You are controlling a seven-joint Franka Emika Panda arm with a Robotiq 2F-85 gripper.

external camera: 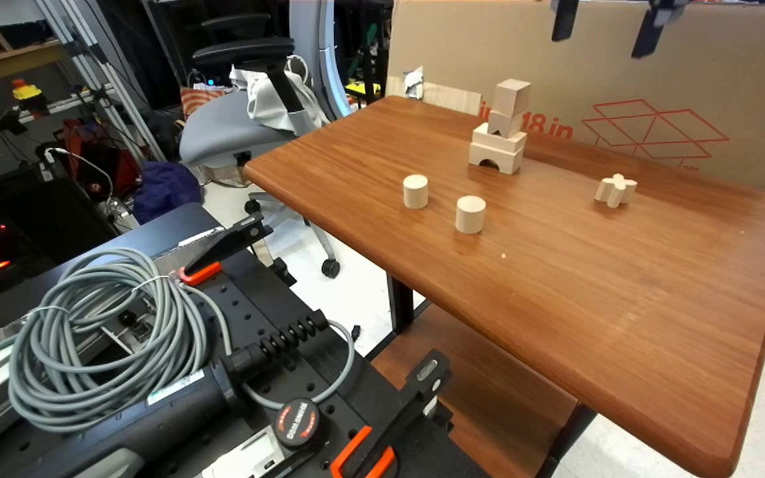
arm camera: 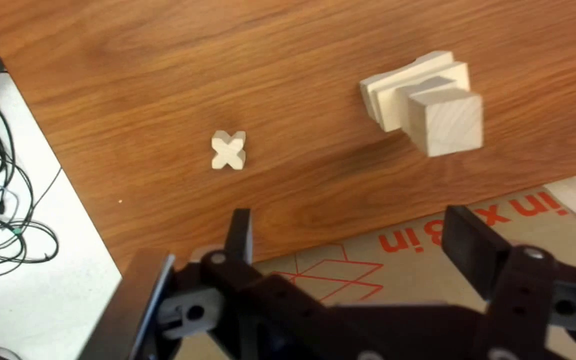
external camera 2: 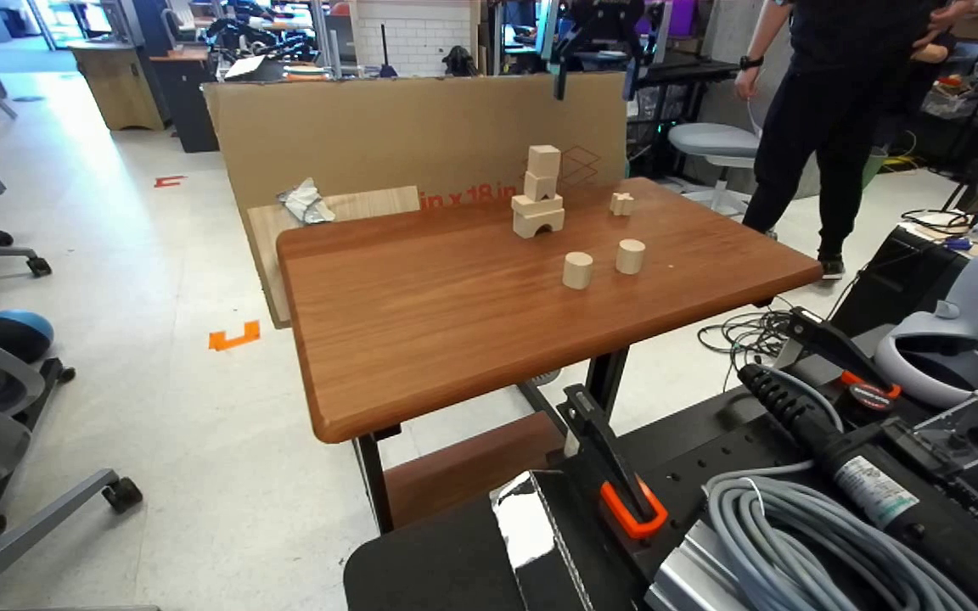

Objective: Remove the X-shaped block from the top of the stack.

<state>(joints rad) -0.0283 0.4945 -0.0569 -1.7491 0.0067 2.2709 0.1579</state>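
The small pale X-shaped block (external camera: 616, 190) stands on the table, apart from the stack; it also shows in an exterior view (external camera 2: 621, 204) and in the wrist view (arm camera: 228, 151). The stack (external camera: 497, 158) has an arch block at its base, a flatter block above, a notched block and a cube on top. It also shows in an exterior view (external camera 2: 538, 221) and at the right of the wrist view (arm camera: 453, 125). My gripper (arm camera: 348, 212) is open with nothing between its fingers. It hangs high above the table in both exterior views (external camera: 601, 41) (external camera 2: 594, 92).
Two short wooden cylinders (external camera: 416, 192) (external camera: 470, 216) stand on the brown table (external camera: 595, 292), nearer its front than the stack. A tall cardboard box (external camera: 675, 73) stands along the table's back edge. A pale board (external camera 2: 370, 204) with a crumpled silvery piece (external camera 2: 306, 202) lies against it.
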